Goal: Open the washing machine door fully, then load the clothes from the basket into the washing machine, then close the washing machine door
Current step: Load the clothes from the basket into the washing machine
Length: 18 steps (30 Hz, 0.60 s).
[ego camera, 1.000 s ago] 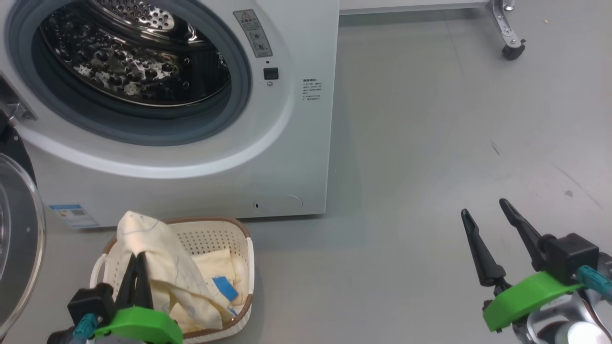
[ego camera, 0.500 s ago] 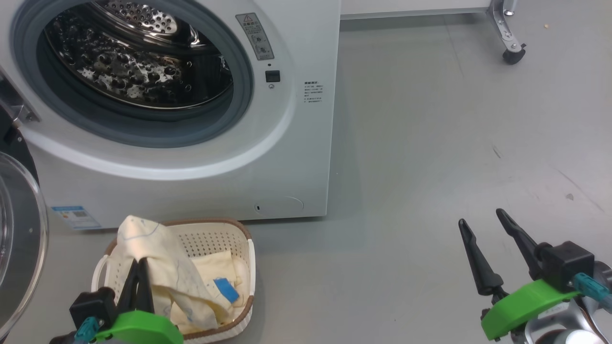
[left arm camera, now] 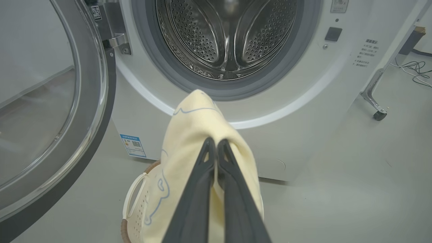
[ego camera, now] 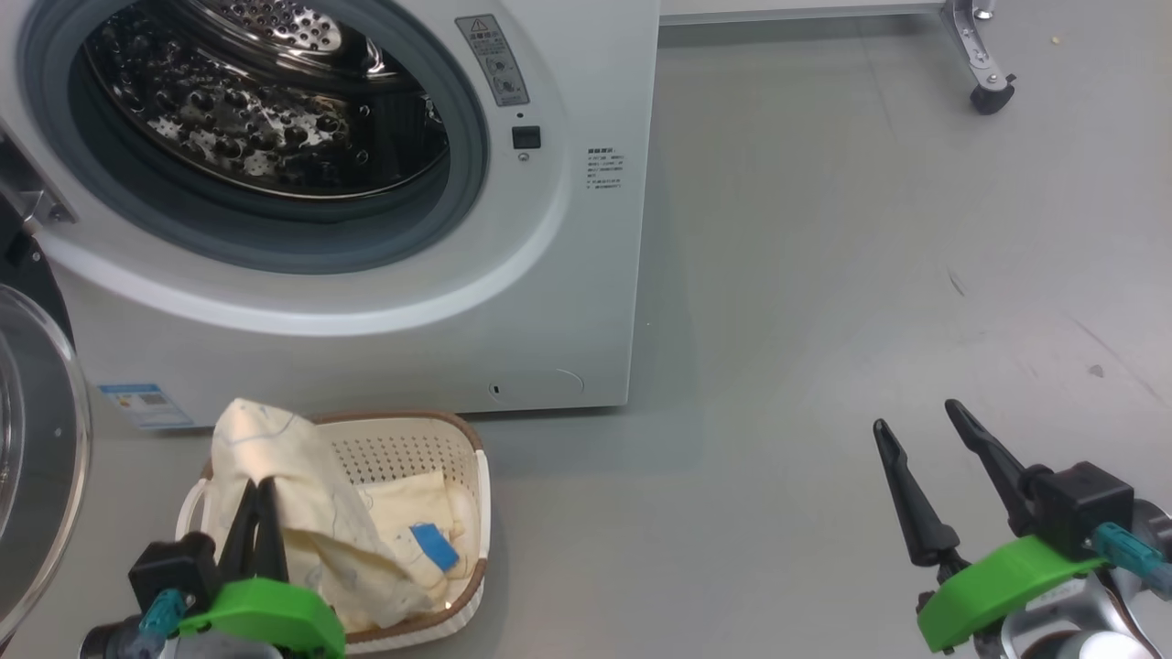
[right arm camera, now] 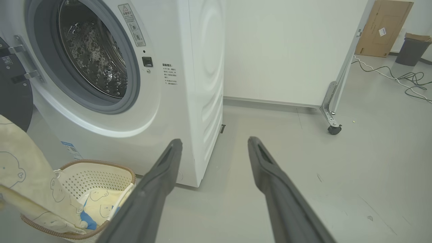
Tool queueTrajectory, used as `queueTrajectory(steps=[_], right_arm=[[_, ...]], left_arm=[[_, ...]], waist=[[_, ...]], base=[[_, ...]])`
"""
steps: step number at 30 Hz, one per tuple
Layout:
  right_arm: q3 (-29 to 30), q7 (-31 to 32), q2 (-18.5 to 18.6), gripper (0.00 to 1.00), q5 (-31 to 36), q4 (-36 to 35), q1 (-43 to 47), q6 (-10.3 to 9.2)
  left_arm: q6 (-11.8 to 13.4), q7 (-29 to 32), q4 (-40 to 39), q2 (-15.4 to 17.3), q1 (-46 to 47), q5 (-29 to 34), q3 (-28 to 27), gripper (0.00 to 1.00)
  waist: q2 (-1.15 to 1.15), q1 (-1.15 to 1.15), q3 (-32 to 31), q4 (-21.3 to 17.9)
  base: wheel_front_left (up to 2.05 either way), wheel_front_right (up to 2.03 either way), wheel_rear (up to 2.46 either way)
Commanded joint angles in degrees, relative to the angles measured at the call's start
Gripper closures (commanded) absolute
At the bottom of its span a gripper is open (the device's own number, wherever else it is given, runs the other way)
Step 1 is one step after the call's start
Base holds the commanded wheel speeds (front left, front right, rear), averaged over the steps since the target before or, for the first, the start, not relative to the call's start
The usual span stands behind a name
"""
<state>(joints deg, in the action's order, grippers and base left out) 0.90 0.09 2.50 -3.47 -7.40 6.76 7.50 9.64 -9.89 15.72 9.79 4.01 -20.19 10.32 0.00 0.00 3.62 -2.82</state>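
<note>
The white washing machine (ego camera: 568, 275) stands with its steel drum (ego camera: 265, 119) exposed. Its door (ego camera: 37, 439) hangs swung open at the far left, and its glass and dark rim (left arm camera: 50, 118) show in the left wrist view. The cream basket (ego camera: 462, 439) sits on the floor before the machine. My left gripper (ego camera: 256, 490) is shut on a cream-yellow garment (ego camera: 275, 448) lifted partly out of the basket, and the cloth drapes over its fingertips (left arm camera: 214, 143). More clothes (ego camera: 412, 513) lie inside the basket. My right gripper (ego camera: 916, 416) hangs open over the floor, holding nothing.
Grey floor (ego camera: 824, 320) stretches to the right of the machine. A white partition's caster leg (ego camera: 989, 91) stands at the back right. Beyond it are a cardboard box (right arm camera: 384, 28), a grey bin (right arm camera: 411, 50) and loose cables (right arm camera: 405, 77).
The head camera has shifted slightly, so the whole picture sits a little differently. The left gripper stays shut on the garment and the right gripper stays open, both about where they were.
</note>
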Motion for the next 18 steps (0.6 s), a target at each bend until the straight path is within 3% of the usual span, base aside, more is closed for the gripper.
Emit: queueTrajectory(steps=[1,10,18], right_arm=[[-1.5,-0.3,0.4,0.00,-0.4,-1.9,-2.1,-0.01],[-1.4,-0.9,0.4,0.00,-1.1,-2.5,-3.9,-0.01],[-0.9,-2.0,0.4,0.00,-1.7,-3.0,-7.1,-0.01]], left_arm=[[0.4,0.0,-2.3,1.5,4.3,0.7,-1.7,1.00],[-0.3,0.8,-0.8,2.5,10.1,-0.1,-2.4,1.00],[-2.6,6.0,5.1,6.2,23.3,-3.0,-4.9,1.00]], waist=[[0.00,0.00,0.5,-0.3],[0.00,0.00,5.0,-1.9],[0.00,0.00,13.2,-4.5]], base=[[0.00,0.00,0.00],[0.00,0.00,0.00],[0.00,0.00,0.00]])
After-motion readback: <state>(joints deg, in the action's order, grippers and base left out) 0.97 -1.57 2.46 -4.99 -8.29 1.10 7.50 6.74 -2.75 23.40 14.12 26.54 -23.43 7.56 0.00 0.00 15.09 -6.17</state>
